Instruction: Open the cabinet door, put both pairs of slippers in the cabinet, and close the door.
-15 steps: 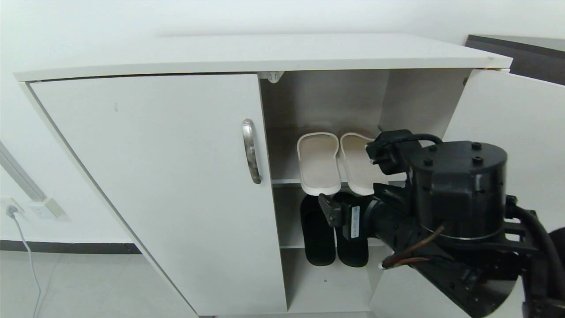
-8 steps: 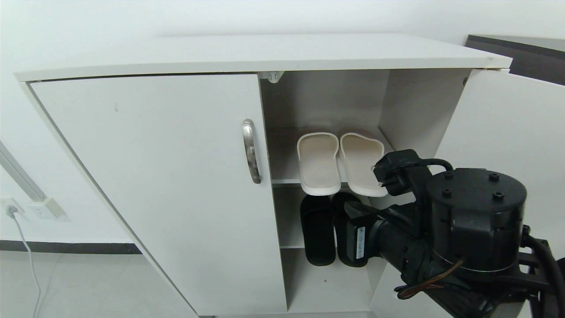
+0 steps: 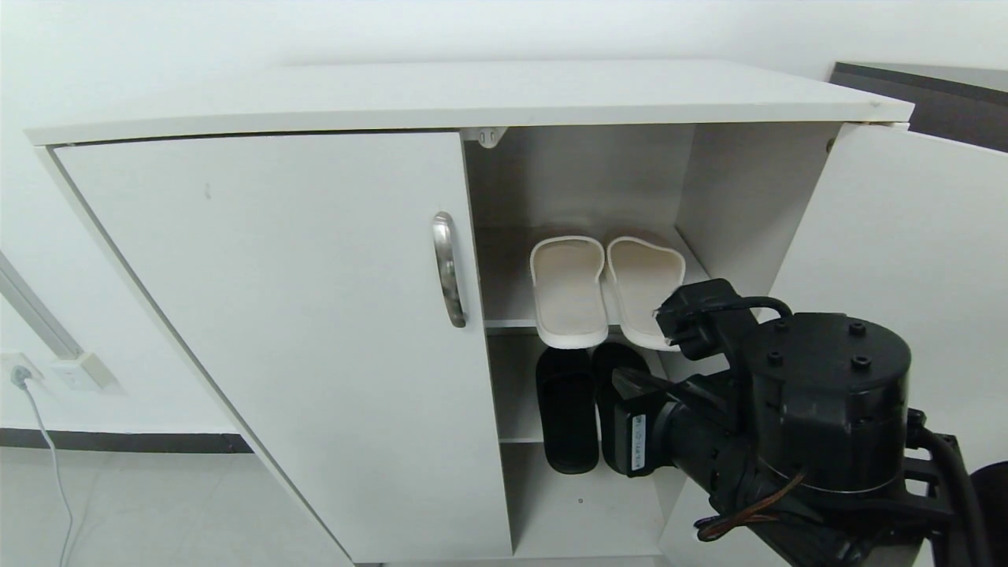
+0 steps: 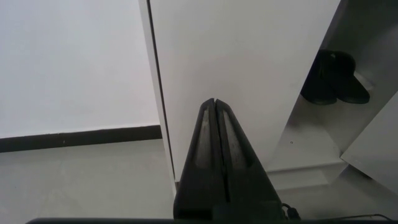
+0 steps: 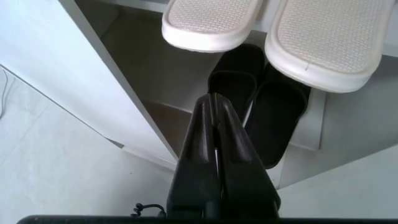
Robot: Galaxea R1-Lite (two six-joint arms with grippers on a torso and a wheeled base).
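White cabinet, door open: white slippers above black slippers; my left gripper and right gripper pinched closed, empty.

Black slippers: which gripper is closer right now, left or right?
Right. The right gripper, shut, is just in front of the black slippers, pointing at them. The left gripper, also shut, is out in front of the closed door, with the slippers farther off.

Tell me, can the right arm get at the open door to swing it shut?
Probably yes. The right tool, shut, sits just in front of the black slippers on the lower shelf, and the open door stands right beside that arm with nothing visible between them.
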